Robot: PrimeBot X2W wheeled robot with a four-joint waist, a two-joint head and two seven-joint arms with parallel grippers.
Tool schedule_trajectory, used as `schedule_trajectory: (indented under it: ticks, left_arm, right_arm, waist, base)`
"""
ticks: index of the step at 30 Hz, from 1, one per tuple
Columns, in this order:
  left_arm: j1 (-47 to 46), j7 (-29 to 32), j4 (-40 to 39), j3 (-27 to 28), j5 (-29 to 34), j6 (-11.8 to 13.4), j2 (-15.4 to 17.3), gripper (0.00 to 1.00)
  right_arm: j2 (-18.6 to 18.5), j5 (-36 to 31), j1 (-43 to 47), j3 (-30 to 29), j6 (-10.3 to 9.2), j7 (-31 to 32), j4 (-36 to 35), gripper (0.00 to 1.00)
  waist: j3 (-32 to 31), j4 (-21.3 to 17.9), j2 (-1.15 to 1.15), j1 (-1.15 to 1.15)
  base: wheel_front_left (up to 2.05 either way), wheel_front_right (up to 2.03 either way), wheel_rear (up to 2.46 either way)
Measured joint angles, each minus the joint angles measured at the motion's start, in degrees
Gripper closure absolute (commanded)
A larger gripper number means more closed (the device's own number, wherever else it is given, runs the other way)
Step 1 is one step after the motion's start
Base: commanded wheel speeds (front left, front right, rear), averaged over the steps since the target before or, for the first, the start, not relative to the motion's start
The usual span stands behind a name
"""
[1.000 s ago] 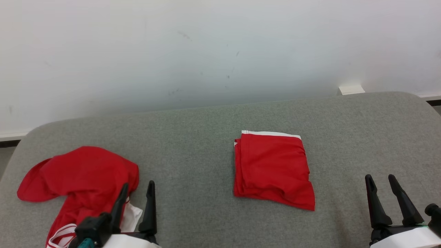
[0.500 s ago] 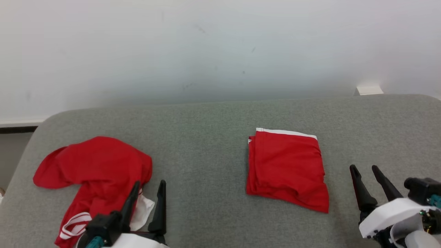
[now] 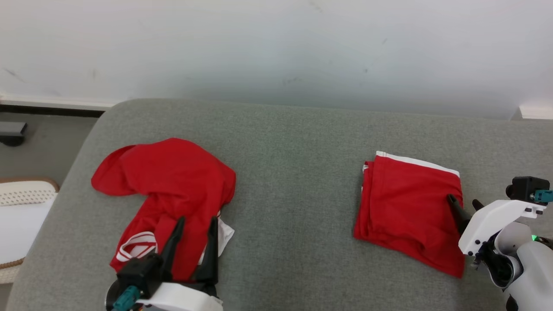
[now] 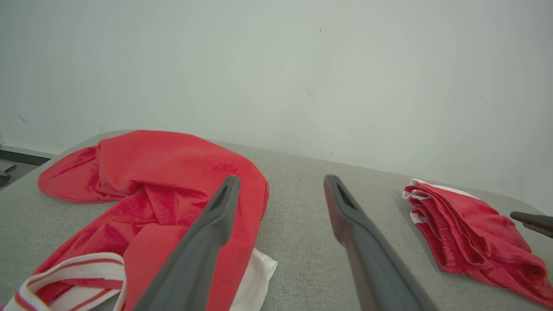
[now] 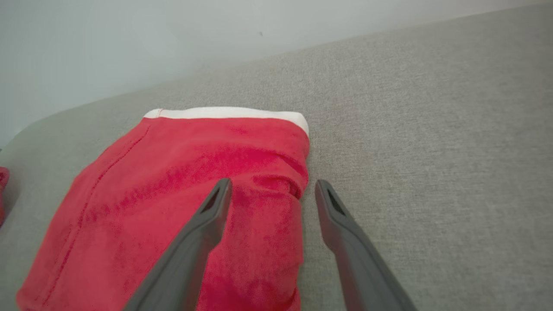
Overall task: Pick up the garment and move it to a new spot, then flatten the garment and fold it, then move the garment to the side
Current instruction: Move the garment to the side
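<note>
A folded garment (image 3: 406, 211), red with a white band at its far edge, lies on the right of a grey cushion (image 3: 293, 172) below a pale wall (image 3: 276, 43). The right gripper (image 3: 462, 199) hangs at its right edge, fingers spread, one over the cloth and one over bare cushion; contact cannot be told. On the left sprawls a crumpled garment (image 3: 168, 190), the left gripper (image 3: 196, 219) above its near end, fingers apart and empty.

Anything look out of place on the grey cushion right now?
The red garment on the left lies crumpled, its striped band and a white patch sticking out beside the left gripper. The folded garment looks neat, only its near corner splayed. Nothing torn.
</note>
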Motion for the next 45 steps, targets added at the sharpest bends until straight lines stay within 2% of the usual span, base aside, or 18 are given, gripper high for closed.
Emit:
schedule_trajectory:
  ticks: [6, 11, 12, 14, 19, 27, 45]
  left_arm:
    - [-0.57, 0.0, 0.02, -0.48, 0.0, 0.13, -0.01, 0.0]
    - [-1.05, 0.0, 0.1, -0.87, 0.0, 0.25, 0.0, 0.0]
    - [-1.1, 0.0, 0.15, -1.01, 0.0, 0.25, 0.0, 0.0]
    - [-1.2, 0.0, 0.3, -1.16, 0.0, 0.45, -0.01, 0.0]
    - [-1.21, 0.0, 0.59, -1.19, 0.02, 0.44, -0.01, 0.0]
    - [-1.18, 0.0, 0.89, -2.37, 0.29, -0.71, 0.0, 0.0]
    - [-4.97, 0.0, 3.14, -9.98, 0.24, -1.04, -0.02, 0.0]
  right_arm:
    - [0.78, -0.07, -3.97, 0.42, 0.0, 4.86, 10.63, 0.0]
    - [1.64, 0.93, -5.8, 0.9, -0.01, 5.76, 13.74, 0.0]
    - [1.75, 1.54, -5.88, 1.04, -0.01, 6.03, 13.85, 0.48]
    - [1.79, 2.38, -5.91, 1.48, -0.01, 5.98, 13.84, 1.0]
    - [2.53, 3.92, -5.47, 3.08, -0.01, 3.38, 13.11, 1.0]
    - [1.1, 4.56, -5.47, 5.61, 0.0, -1.72, 12.81, 1.0]
    - [-2.21, 10.12, -5.3, 11.48, -0.01, -4.67, 10.06, 1.0]
  waist:
    - [1.93, 2.02, 0.0, 0.0]
    - [2.72, 2.71, 0.0, 0.0]
    - [2.8, 2.72, 0.0, 0.0]
    - [2.78, 2.7, 0.0, 0.0]
    - [2.02, 2.12, 0.0, 0.0]
    - [-0.29, -1.01, 0.0, 0.0]
    - [-1.12, -15.98, 0.0, 0.0]
  base:
    - [0.0, 0.0, 0.0]
    - [0.0, 0.0, 0.0]
    - [0.0, 0.0, 0.0]
    - [0.0, 0.0, 0.0]
    - [0.0, 0.0, 0.0]
    - [0.0, 0.0, 0.0]
    - [0.0, 0.0, 0.0]
